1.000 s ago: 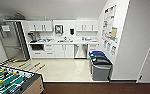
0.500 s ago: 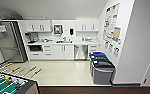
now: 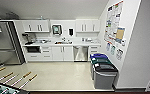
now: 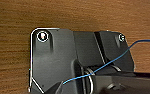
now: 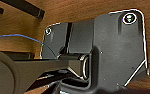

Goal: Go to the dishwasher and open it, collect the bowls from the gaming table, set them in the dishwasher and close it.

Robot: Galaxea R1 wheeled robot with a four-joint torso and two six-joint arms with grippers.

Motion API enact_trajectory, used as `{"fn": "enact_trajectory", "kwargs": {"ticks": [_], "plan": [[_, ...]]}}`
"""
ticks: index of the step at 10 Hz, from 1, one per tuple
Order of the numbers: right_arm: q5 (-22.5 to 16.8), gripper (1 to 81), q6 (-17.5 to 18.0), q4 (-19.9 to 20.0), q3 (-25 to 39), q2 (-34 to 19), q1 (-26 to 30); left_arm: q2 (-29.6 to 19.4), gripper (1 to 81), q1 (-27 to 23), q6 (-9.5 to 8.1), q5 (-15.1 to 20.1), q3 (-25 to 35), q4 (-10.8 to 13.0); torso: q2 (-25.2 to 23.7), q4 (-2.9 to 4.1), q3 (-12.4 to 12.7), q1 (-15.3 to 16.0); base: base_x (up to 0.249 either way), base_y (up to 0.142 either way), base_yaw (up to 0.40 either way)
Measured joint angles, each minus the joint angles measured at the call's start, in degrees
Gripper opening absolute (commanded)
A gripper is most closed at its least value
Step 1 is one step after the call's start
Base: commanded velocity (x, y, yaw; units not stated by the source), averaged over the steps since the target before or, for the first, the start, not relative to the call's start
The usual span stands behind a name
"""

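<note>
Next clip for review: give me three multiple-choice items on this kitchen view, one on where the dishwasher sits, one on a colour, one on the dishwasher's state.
1. Where is the dishwasher?
A. Beside the fridge
B. Under the counter, right of the white doors below the sink
C. Behind the bins

2. What colour is the lid of the bin farthest from the camera?
A. Blue
B. Red
C. Yellow

3. The dishwasher door is:
A. Fully down
B. Half open
C. Closed

Key: 1 B, its steel front sits below the counter, right of the sink cabinet. 2 A, the back lid is blue. 3 C, the front is flush with the cabinets.
</note>
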Motion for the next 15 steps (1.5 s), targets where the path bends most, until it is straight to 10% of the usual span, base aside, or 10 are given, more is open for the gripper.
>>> {"fn": "enact_trajectory", "kwargs": {"ticks": [15], "plan": [[-0.2, 81.1, -0.1, 0.0, -0.6, 0.0, 0.1, 0.3, 81.1, 0.1, 0.02, -0.1, 0.0, 0.1, 0.0, 0.00, 0.0, 0.0, 0.275, 0.000, 0.000]]}}
